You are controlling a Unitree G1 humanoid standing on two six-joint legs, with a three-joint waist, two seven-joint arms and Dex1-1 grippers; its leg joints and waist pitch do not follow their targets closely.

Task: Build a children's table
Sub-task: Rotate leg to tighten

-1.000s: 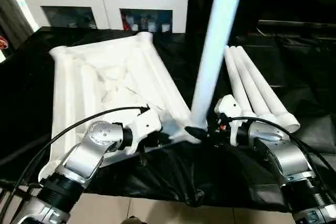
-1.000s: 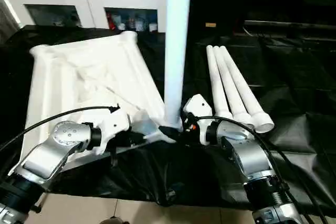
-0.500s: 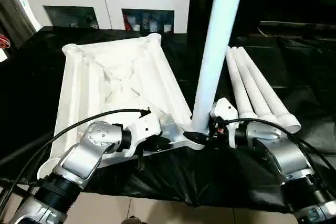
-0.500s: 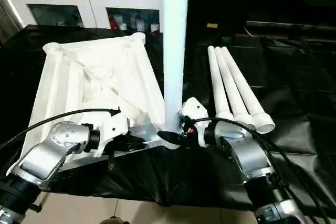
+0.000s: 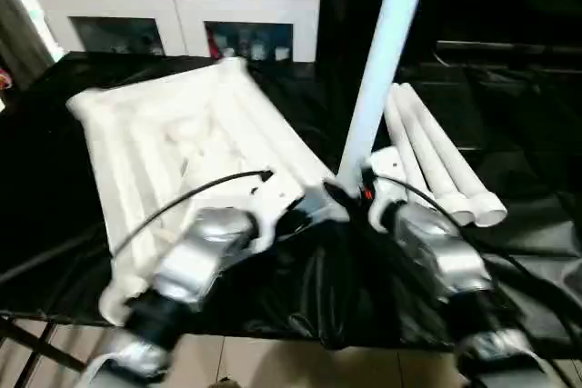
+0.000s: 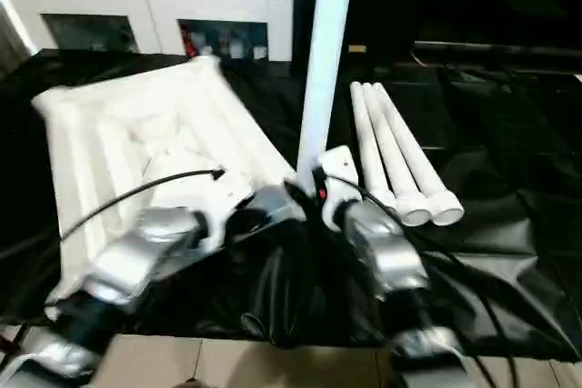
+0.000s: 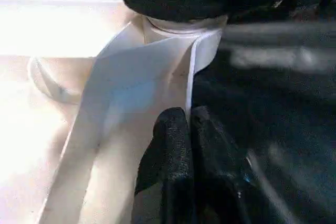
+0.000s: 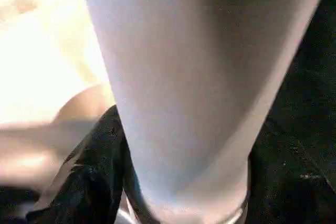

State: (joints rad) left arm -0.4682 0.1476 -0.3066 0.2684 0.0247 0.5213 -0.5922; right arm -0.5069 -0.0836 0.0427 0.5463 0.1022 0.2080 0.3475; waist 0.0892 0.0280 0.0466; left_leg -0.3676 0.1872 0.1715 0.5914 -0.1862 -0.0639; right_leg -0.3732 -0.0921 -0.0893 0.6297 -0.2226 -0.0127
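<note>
The table top (image 5: 182,147) is lying upside down on the desk (image 5: 55,179), which is covered in black cloth. One leg (image 5: 377,79) is standing straight up in the near corner hole of the top. Three more legs (image 5: 436,161) are lying side by side on the desk, just beside it, on the right.

The top and legs are white plastic, so they are probably light, stiff and a bit slippery. The top is big, so it is best to hold it by its thin edge. A leg is best held low down, near the corner hole, so it is not wobbling.

The left end effector (image 7: 184,129) is squeezed shut on the thin edge of the table top, right by the corner. The right end effector (image 5: 350,195) is wrapping around the bottom of the standing leg, with a black finger (image 8: 94,182) on each side.

A second ago the top was sitting turned a different way on the desk. Now it is swinging round, and both arms are reaching farther in toward the middle. The leg is staying up in its hole.
</note>
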